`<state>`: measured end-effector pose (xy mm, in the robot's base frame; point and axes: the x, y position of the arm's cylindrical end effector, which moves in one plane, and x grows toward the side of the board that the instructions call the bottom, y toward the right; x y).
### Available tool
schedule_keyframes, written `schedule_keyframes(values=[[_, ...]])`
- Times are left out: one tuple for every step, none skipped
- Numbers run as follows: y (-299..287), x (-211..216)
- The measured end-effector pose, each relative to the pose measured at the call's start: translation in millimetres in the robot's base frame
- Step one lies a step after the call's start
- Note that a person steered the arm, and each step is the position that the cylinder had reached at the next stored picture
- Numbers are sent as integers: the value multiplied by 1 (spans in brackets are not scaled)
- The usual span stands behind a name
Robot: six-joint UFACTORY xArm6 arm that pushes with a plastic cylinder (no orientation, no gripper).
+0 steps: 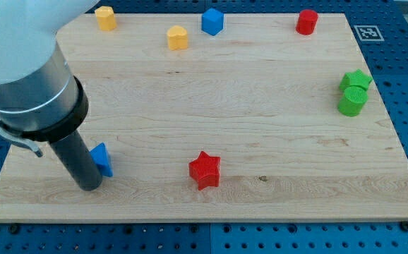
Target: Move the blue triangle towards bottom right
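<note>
The blue triangle [102, 158] lies on the wooden board [260, 106] near the view's bottom left. My tip [90, 186] rests on the board just left of and slightly below the blue triangle, touching or nearly touching its left side. The rod and arm hide part of the triangle's left edge.
A red star [205, 169] lies at the bottom centre. A yellow block [105, 17], a yellow heart-like block [178, 37], a blue block [212, 21] and a red cylinder [306, 21] sit along the top. A green star [356, 79] and a green cylinder [352, 101] touch at the right edge.
</note>
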<state>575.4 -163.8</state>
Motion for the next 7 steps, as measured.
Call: schedule_keyframes(values=[[-4,-13],[-15,-43],[-13,-54],[2,-53],[22,-51],[61,-63],[121,-73]])
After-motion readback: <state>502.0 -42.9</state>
